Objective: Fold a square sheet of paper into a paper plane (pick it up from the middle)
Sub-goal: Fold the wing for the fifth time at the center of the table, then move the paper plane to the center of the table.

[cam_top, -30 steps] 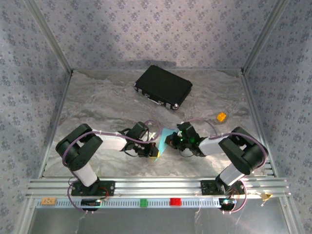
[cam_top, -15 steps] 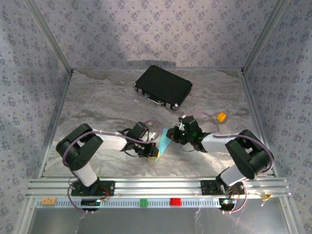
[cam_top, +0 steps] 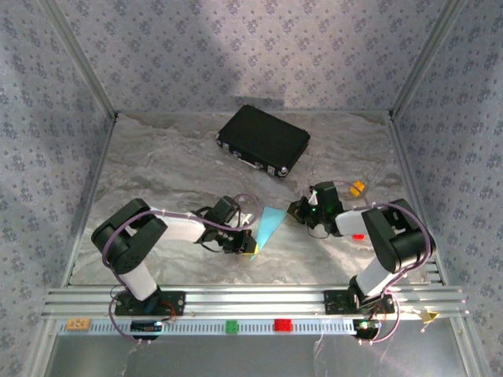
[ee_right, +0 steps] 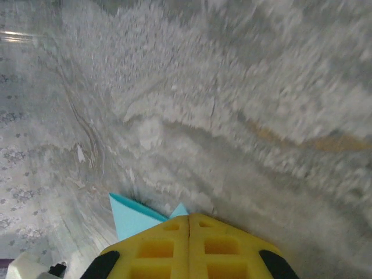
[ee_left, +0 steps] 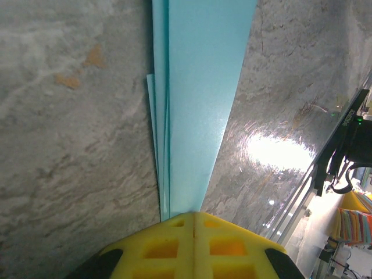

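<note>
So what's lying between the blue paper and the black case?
Just bare silvery table surface between the paper and the black case, as the top view shows.

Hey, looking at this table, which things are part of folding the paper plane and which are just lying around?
In the job: folded blue paper, left gripper shut on it, right gripper shut beside it.
Lying about: black case, orange block, green block and red block on the front rail.

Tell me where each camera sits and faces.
Top external: above, behind the bases, facing down on the table; both arms, left tool, right tool.
Left wrist: on the left arm, faces along its shut fingers at the folded paper they press down on.
Right wrist: faces the table past its shut fingers.
Shared: the folded paper, all three.
</note>
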### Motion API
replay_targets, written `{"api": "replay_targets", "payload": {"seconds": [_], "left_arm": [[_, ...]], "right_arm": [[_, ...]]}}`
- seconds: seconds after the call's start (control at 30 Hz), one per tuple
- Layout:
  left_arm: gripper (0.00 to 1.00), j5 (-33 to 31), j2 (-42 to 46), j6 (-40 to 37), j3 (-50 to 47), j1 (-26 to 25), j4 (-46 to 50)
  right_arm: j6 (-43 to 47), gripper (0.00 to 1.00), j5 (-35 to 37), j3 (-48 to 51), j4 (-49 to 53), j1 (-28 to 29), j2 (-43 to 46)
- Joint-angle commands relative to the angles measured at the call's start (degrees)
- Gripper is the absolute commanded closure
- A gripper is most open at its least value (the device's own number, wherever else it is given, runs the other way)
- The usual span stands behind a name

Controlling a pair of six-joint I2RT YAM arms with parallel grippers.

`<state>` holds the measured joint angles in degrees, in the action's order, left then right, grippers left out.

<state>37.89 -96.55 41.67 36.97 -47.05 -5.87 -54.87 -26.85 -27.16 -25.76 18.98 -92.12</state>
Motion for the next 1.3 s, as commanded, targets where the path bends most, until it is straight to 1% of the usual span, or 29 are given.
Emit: {"api": "replay_targets", "payload": {"seconds": [0.0,0.1,0.23,0.3,0.37,0.43,0.5,0.63,0.73,0.8,0.93,1.0,1.07,1.2,1.27], "left_arm": [[1.0,-2.0,-1.7,0.6,-0.3,-0.6,4.2],[1.0,-2.4,-0.7,1.7,0.2,-0.7,4.5],[1.0,-3.4,0.8,4.3,1.9,-1.5,5.3],[0.99,-3.7,1.5,5.4,2.9,-2.0,5.9],[0.96,-3.3,2.7,6.3,3.7,-2.9,5.8],[0.92,-4.6,5.0,5.3,4.0,-4.5,6.5],[0.89,-6.6,7.4,3.5,3.9,-5.0,8.0],[0.83,-11.6,13.5,0.7,3.2,-4.0,13.7],[0.79,-11.4,16.0,-1.1,2.2,-2.1,13.8],[0.78,-11.0,15.6,-2.6,2.9,0.3,14.9],[0.77,-6.5,11.7,-3.7,5.5,4.5,13.2],[0.73,-5.6,9.5,-4.5,7.3,4.8,13.3],[0.73,-4.8,7.1,-5.0,8.3,4.8,13.1],[0.74,-2.1,2.6,-4.3,9.6,4.9,10.8],[0.74,-2.3,1.3,-4.2,10.1,4.9,11.4]], "right_arm": [[1.8,0.95,-3.4,-2.0,0.4,-2.1,-0.7],[2.2,0.93,-3.8,-3.2,2.7,-2.4,2.2],[5.1,0.93,-0.5,-4.7,13.0,-1.9,7.4],[4.4,0.92,1.0,-3.5,16.0,-1.4,10.2],[3.3,0.91,1.3,-1.8,17.3,-0.8,13.2],[3.0,0.89,4.3,0.8,19.2,1.0,17.6],[2.4,0.88,6.7,3.7,19.1,2.9,21.5],[0.2,0.85,9.5,7.2,19.6,7.1,27.9],[-0.5,0.83,11.8,7.9,21.1,10.8,30.8],[-1.4,0.83,12.7,8.2,21.0,12.7,31.5],[-2.6,0.82,13.3,7.9,21.4,15.1,31.5],[-3.1,0.82,13.8,7.9,21.7,16.5,31.9],[-3.5,0.81,15.1,8.0,21.7,18.0,32.4],[-3.9,0.81,15.4,8.4,20.7,20.4,32.0],[-4.0,0.82,16.3,8.3,21.0,21.1,31.7]]}}
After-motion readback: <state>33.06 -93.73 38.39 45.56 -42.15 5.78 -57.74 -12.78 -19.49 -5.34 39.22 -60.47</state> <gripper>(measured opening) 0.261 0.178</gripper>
